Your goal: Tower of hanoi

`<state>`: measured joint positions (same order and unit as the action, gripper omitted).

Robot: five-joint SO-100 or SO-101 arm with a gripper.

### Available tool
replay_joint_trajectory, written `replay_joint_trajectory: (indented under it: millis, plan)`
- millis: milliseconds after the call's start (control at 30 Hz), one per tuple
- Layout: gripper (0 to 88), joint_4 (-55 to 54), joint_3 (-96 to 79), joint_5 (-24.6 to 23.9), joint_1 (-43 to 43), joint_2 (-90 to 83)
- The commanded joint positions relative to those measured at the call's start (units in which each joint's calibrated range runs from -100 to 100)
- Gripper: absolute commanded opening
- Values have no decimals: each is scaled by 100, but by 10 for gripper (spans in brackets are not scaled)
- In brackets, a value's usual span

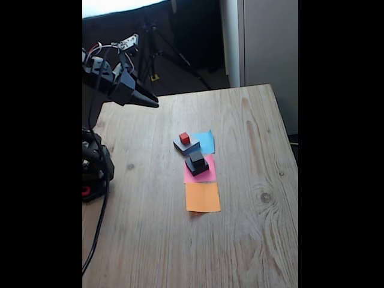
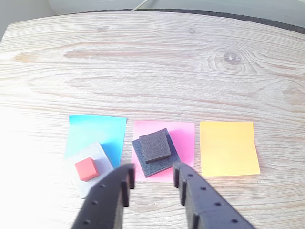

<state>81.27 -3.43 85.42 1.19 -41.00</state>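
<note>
A tiny red cube (image 1: pixel 184 138) (image 2: pixel 86 169) sits on the flat grey block (image 1: pixel 180 144) (image 2: pixel 102 157), which overlaps a corner of the blue paper (image 1: pixel 207 141) (image 2: pixel 97 131). A small black cube (image 1: pixel 197 158) (image 2: pixel 155 145) is stacked on the medium black block (image 1: pixel 197 169) (image 2: pixel 159 168) on the pink paper (image 1: pixel 207 174) (image 2: pixel 183 138). My gripper (image 1: pixel 155 103) (image 2: pixel 152 174) hangs high above the table's far left in the fixed view, well away from the blocks. It is open and holds nothing.
An orange paper (image 1: pixel 203 197) (image 2: pixel 228 148) lies bare beside the pink one. The arm's base (image 1: pixel 96 168) and its cable stand at the table's left edge in the fixed view. A tripod (image 1: pixel 156 48) stands beyond the far edge.
</note>
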Motion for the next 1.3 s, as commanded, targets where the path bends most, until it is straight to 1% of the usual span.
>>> replay_joint_trajectory:
  millis: [0, 33, 167, 367, 400, 500, 567, 667, 800, 900, 1067, 1267]
  plan:
    - [143, -976, -1411, 304, -190, -571]
    - [153, -1226, -1811, 355, -232, -654]
    - [194, -2465, -3575, 840, -516, -979]
    - [292, -4893, -5775, 1375, -925, -1101]
    - [307, -5451, -6166, 1458, -967, -1070]
    - [361, -6860, -7102, 1458, -1059, -926]
    - [375, -7402, -7429, 1458, -1067, -798]
    - [377, -7847, -7557, 1442, -1017, -563]
    - [378, -8422, -7566, 1090, -975, -116]
    - [378, -9118, -7638, 957, -950, 398]
    - [379, -10259, -7811, 1057, -883, 1223]
    - [380, -10907, -7820, 1040, -775, 1821]
